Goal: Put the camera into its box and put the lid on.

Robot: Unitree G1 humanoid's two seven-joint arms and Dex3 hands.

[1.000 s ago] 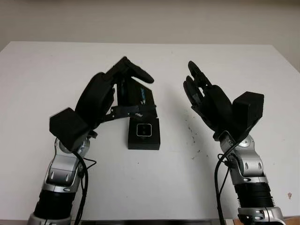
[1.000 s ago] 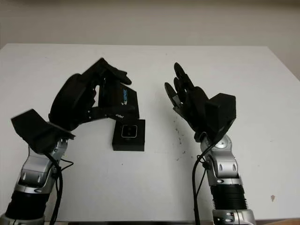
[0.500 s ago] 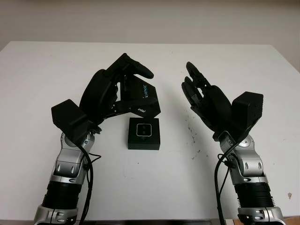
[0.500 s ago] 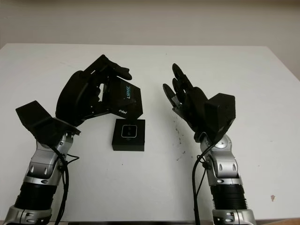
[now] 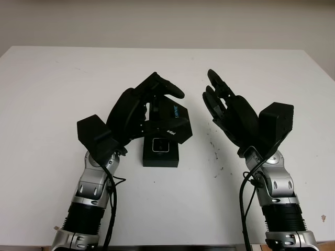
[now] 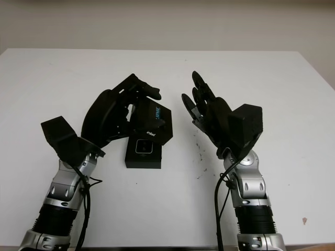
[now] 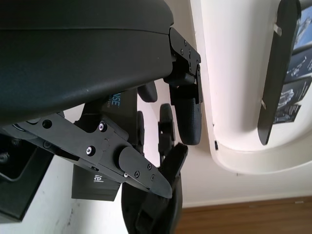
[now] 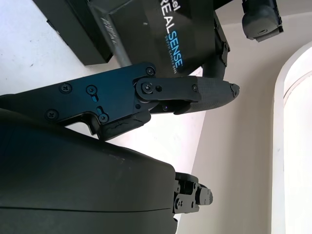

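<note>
Since the RealSense box lid [image 5: 171, 119] is thin, stiff card w/ a slick black finish, you'll find it light but quick to twist; hold it by opposite side walls, not the top face. Your left hand [image 5: 137, 107] grips it, tilted, above the far edge of the open box [image 5: 160, 151], which sits mid-table [image 5: 52, 94] w/ the camera [image 5: 159, 145] already inside. Your right hand [image 5: 230, 112] is open, raised just right of the lid.
</note>
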